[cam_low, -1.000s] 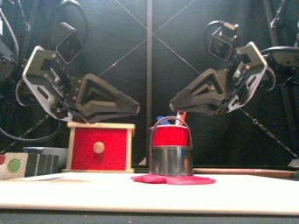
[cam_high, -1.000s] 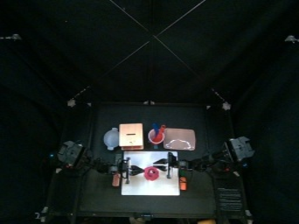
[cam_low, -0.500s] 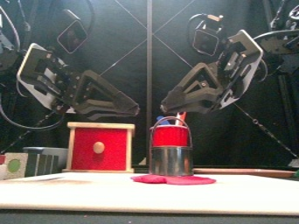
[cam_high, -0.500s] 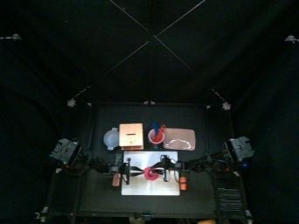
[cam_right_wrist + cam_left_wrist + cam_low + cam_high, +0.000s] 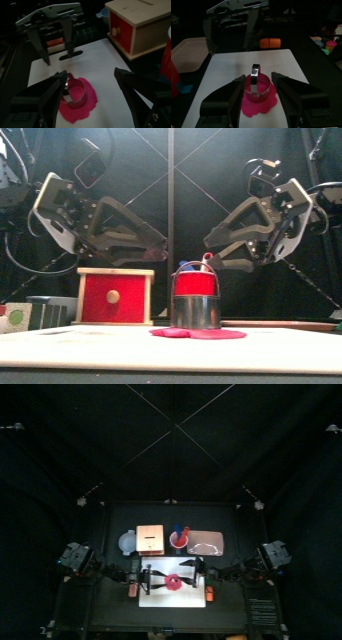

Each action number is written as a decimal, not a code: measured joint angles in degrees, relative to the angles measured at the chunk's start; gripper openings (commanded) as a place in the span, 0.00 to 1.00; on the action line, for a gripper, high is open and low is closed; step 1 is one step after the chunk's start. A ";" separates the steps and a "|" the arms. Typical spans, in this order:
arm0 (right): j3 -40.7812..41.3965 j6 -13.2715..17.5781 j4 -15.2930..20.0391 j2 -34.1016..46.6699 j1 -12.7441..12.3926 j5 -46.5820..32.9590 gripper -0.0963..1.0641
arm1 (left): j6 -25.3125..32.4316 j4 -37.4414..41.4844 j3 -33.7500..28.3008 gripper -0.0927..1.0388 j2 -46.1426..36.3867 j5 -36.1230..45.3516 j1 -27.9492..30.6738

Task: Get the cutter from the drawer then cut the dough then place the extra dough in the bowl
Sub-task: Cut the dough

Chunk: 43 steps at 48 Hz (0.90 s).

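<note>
The cutter (image 5: 259, 90) stands on the pink dough (image 5: 256, 105) in the middle of the white cutting board (image 5: 231, 65). My left hand (image 5: 257, 79) and right hand (image 5: 90, 73) hang released either side, touching nothing. I judge I should press its rim straight down, level, to cut cleanly.

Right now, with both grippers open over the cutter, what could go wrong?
1. The left gripper and right gripper hang open, facing each other over the cutter. If both close in together, they could hit each other.
2. The cutter stands free on the dough. A one-sided nudge might tip it or drag the dough across the board.
</note>
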 measured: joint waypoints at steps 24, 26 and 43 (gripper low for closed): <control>-5.71 0.18 7.47 10.11 5.98 -1.23 0.98 | -5.54 6.77 -3.52 0.81 3.87 5.27 3.69; -6.33 0.00 7.56 10.90 5.98 -1.23 0.97 | -5.36 6.77 -3.52 0.81 3.87 5.63 3.69; -7.38 0.35 8.09 12.22 6.15 -1.23 0.85 | -5.27 6.94 -3.52 0.75 3.96 6.06 3.78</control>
